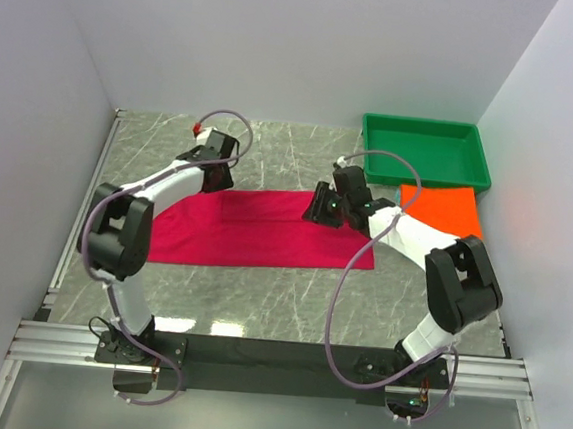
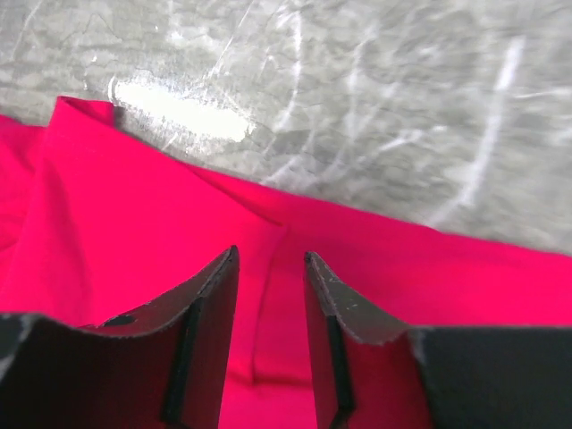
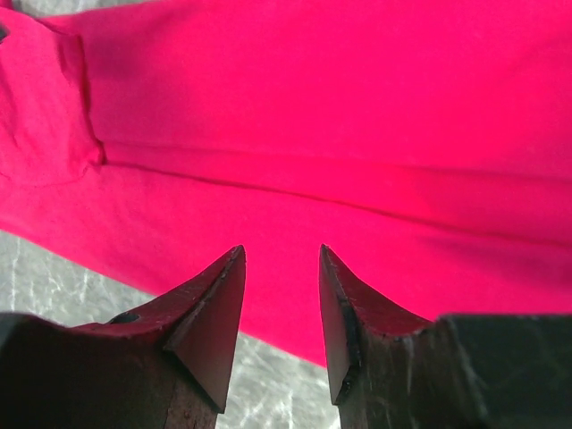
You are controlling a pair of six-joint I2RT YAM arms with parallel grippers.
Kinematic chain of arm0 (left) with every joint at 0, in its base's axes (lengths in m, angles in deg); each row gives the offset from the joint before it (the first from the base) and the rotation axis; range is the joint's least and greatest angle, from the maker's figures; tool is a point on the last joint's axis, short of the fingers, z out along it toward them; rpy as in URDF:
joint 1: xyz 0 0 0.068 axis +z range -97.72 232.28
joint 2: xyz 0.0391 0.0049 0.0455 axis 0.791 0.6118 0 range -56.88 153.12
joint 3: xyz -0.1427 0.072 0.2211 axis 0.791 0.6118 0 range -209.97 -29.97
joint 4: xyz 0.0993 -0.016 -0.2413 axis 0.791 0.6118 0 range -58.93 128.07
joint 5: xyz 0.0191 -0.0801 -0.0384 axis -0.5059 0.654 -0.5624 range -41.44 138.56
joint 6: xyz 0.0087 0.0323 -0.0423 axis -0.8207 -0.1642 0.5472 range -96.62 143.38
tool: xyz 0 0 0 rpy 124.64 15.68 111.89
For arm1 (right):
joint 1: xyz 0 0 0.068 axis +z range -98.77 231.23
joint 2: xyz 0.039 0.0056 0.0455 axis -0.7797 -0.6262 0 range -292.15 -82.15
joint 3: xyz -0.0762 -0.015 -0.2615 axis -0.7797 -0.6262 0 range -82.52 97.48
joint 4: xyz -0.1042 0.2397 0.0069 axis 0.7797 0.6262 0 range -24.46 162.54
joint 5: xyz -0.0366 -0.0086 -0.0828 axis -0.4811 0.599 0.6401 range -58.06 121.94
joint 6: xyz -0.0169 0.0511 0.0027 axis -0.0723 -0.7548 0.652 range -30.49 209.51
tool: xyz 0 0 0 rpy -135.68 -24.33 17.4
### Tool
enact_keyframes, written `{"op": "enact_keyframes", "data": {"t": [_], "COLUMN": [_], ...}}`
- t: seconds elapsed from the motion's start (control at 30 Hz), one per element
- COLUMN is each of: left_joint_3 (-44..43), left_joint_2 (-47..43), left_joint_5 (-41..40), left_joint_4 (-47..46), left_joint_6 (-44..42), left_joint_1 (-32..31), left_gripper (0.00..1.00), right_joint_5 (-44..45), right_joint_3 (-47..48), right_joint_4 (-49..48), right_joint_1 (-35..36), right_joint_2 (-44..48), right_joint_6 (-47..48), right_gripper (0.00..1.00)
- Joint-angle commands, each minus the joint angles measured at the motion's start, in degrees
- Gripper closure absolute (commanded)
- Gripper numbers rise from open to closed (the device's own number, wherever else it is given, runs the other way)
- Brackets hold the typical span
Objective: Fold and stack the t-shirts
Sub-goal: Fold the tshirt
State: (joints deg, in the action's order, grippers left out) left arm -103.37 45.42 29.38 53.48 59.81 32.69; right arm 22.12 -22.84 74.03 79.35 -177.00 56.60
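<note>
Shirts: two are counted, pink shirt (image 1: 265, 235) laid flat, orange shirt (image 1: 445, 210) folded.
Tray (image 1: 425, 124): one.
Grippers: two, left gripper (image 2: 271, 257) and right gripper (image 3: 281, 252), jaws parted above pink shirt.

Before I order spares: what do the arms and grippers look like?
Left arm and right arm: white links, bulky black joints, a greyish cable looping along each. A red tag by the left wrist. Left gripper and right gripper: dark tapered fingers.

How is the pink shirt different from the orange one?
The crimson-pink t-shirt is spread out long and wide; the orange t-shirt is folded small. The pink one lies mid-table; the orange one sits beside the green tray. Both lie flat on the table.
</note>
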Motion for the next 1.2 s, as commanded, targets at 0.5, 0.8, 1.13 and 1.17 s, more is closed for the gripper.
{"op": "enact_keyframes", "data": {"t": [0.5,0.8,1.13,1.17], "left_joint_3": [-6.9,-7.4,-6.4,-6.3], "left_joint_2": [10.7,11.9,10.9,9.6], "left_joint_5": [-8.4,-8.7,-8.2,-8.5], "left_joint_4": [2.1,2.3,2.3,2.7], "left_joint_6": [-3.4,-3.7,-4.2,-4.2], "left_joint_1": [-3.4,-4.0,-4.4,-4.5], "left_gripper": [0.67,0.85,0.99,0.99], "right_joint_5": [0.4,0.2,0.1,0.2], "right_joint_3": [-5.4,-5.5,-6.2,-6.2], "right_joint_4": [-1.5,-1.5,-1.8,-1.7], "right_joint_1": [-2.4,-2.6,-3.1,-3.2], "right_joint_2": [5.2,4.8,5.3,5.4], "right_joint_6": [1.1,0.8,0.7,0.7], "right_gripper": [0.54,0.54,0.54,0.54]}}
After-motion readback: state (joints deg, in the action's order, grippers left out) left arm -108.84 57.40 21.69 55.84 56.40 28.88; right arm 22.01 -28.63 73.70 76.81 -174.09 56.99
